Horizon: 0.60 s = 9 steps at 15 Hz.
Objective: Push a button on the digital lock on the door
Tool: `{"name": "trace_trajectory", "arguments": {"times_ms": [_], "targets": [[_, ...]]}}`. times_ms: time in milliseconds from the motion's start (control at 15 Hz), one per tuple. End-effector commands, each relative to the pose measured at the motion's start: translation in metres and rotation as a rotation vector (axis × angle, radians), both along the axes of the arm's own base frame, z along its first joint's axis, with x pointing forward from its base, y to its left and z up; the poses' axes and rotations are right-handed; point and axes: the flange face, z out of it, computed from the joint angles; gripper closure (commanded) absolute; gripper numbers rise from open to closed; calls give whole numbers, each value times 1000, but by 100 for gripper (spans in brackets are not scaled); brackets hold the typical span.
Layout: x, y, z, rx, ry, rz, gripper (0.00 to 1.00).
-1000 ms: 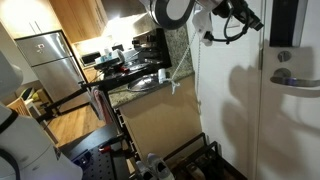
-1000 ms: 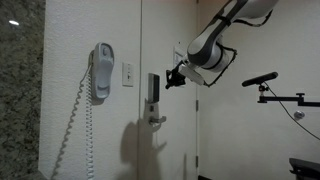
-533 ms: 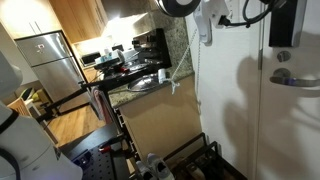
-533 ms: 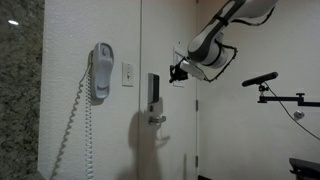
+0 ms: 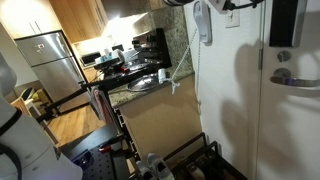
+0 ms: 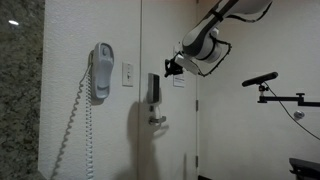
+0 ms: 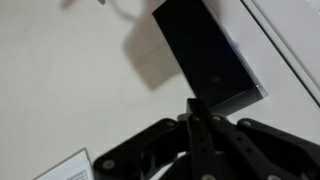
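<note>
Since the earlier frames, our gripper (image 6: 172,68) has risen and edged toward the digital lock (image 6: 153,88). It now hangs just beside the panel's upper edge; we cannot tell whether it touches. In the wrist view, the fingers (image 7: 200,120) are pressed together, holding nothing, near the lock's silver edge. The lock sits on the door (image 6: 172,145) above the lever handle (image 6: 157,120). A paper notice on the door is beside the gripper, with the wall handset (image 6: 102,72) well apart.

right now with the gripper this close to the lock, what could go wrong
The digital lock shows as a blank glossy panel in the wrist view, no keys visible, so the shut gripper could press a dead spot.
In an exterior view the gripper sits by the lock's upper edge and may slip onto the door.
Drifting lower could catch the lever handle.
</note>
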Motion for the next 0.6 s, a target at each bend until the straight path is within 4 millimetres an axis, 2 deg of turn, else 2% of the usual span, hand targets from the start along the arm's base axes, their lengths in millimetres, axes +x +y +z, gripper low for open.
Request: {"name": "trace_trajectory", "arguments": {"times_ms": [0,533], "targets": [[19,6,6,11,39,12,100],[43,20,1,5,117,39,100]]}}
